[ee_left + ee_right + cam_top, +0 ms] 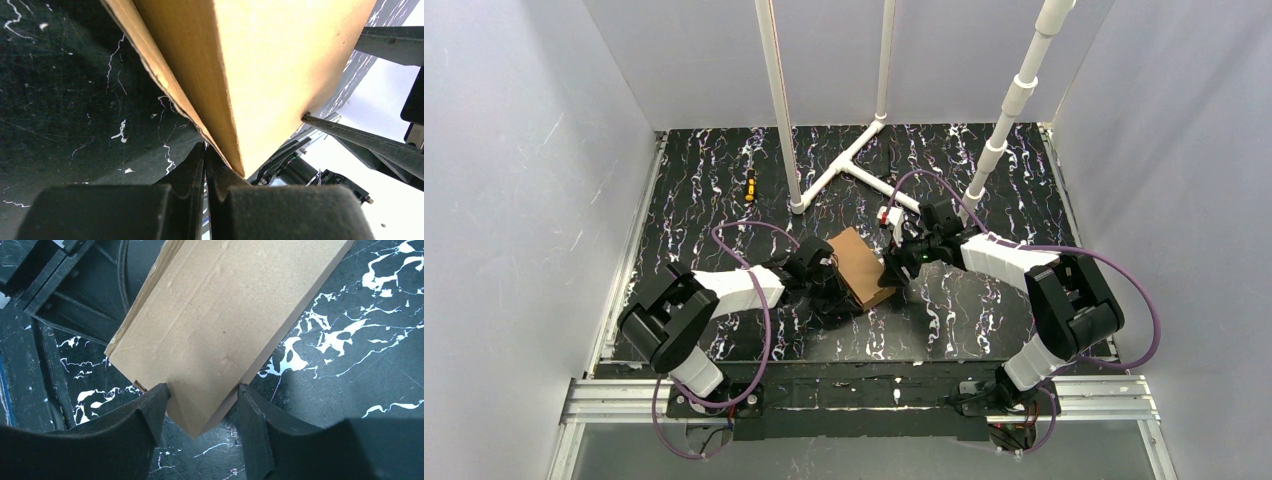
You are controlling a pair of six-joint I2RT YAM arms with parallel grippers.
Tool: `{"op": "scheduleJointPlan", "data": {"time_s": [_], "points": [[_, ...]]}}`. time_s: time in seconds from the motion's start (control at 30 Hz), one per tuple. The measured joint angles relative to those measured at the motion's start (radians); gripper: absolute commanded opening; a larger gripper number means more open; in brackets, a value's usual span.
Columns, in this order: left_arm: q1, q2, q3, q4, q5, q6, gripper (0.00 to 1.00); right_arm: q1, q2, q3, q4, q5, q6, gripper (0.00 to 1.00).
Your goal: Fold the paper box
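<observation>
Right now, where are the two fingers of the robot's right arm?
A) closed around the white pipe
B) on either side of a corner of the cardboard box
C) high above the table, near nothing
B: the right wrist view shows the right gripper straddling a corner of the paper box, low over the table.

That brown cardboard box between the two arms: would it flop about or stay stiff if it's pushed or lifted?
Probably fairly stiff: the cardboard box shows flat faces and crisp edges. Likely light for its size, since the board looks thin. It should slide rather than roll, though the loose flap along one edge may flex.
</observation>
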Motion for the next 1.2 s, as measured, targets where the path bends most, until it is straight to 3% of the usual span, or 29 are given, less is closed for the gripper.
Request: {"op": "scheduleJointPlan", "data": {"time_s": [0.23,0.4,0.67,0.83,1.2], "points": [[-0.002,-0.067,-0.056,0.023,-0.029,0.04,0.02,0.006,0.0,0.0,0.0,0.002,0.0,0.61],[0.023,-0.186,-0.084,-0.066,-0.098,0.122,0.03,0.015,0.0,0.0,-0.001,0.002,0.0,0.61],[0.239,-0.235,-0.084,-0.182,-0.147,0.254,0.0,0.015,0.0,0.0,-0.002,0.002,0.0,0.61],[0.342,-0.168,-0.058,-0.205,-0.174,0.278,0.0,0.015,0.0,0.0,-0.002,0.002,0.0,0.61],[0.376,0.104,0.137,-0.103,-0.089,0.248,0.0,0.015,0.006,0.002,0.0,-0.003,0.001,0.61]]}}
